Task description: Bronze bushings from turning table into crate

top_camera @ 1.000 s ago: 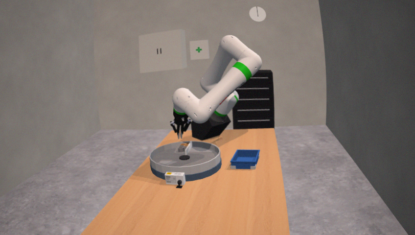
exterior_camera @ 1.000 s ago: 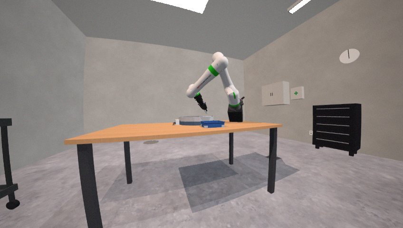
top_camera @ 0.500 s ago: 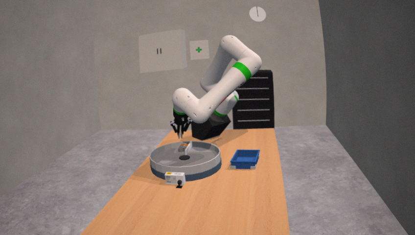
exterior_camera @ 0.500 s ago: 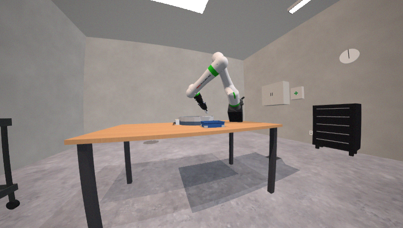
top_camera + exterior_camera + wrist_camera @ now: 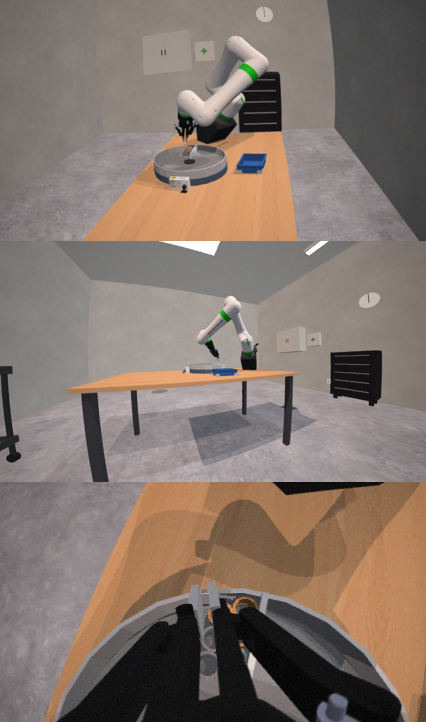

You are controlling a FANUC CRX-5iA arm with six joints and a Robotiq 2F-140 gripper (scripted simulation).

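Workshop or lab, going by fittings: robot arm standing on wooden worktop; black drawer cabinet standing behind worktop in top view; green-cross box hanging above worktop.

My fingers: no change I can make out
Bushings below my fingers: no clear shift
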